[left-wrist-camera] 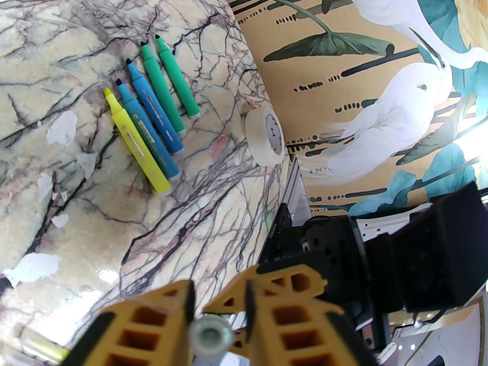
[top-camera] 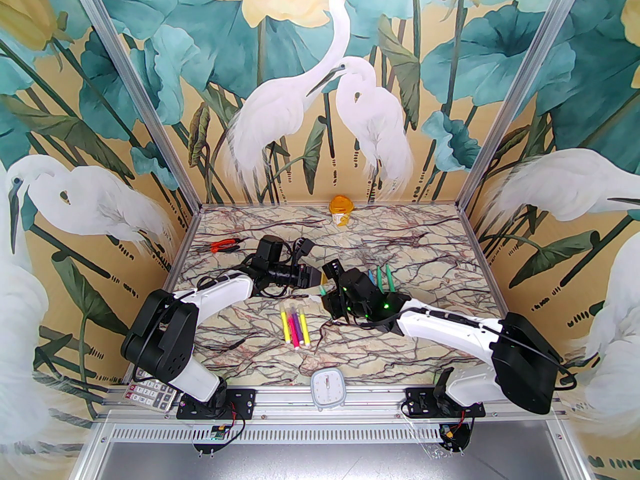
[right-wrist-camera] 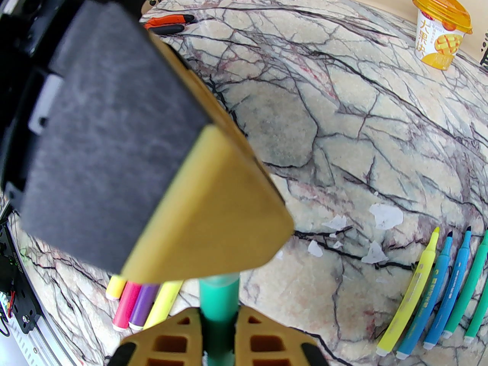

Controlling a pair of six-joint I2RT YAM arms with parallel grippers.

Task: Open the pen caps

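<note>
The two arms meet in the middle of the counter (top-camera: 440, 248) in the top view. At the bottom of the right wrist view, the right gripper (right-wrist-camera: 219, 315) is clamped on a teal pen (right-wrist-camera: 219, 292), with one finger on each side of it. The pen points up the frame. Its tip goes behind the big yellow and black finger of the other arm, so the tip is hidden there. At the bottom of the left wrist view, the left gripper (left-wrist-camera: 222, 278) is closed in on the cap (left-wrist-camera: 211, 336). The cap is clear and round, seen from its end, and it sits tight between the two yellow fingers. Four pens (top-camera: 295, 327) lie side by side on the counter just below the grippers in the top view: yellow, pink, purple and yellow. Five open pens (left-wrist-camera: 152, 105) lie in a row in the upper left of the left wrist view, with bare tips: one yellow, two blue and two green. In the top view they are just right of the grippers, partly behind the right arm. A roll of tape (left-wrist-camera: 265, 137) lies flat near them, by the wall. Orange pliers (top-camera: 225, 244) lie in the upper left of the counter. A yellow cup (top-camera: 341, 210) stands at the top edge, in the middle. A small clock (top-camera: 327, 389) lies at the bottom edge, between the arm bases.
</note>
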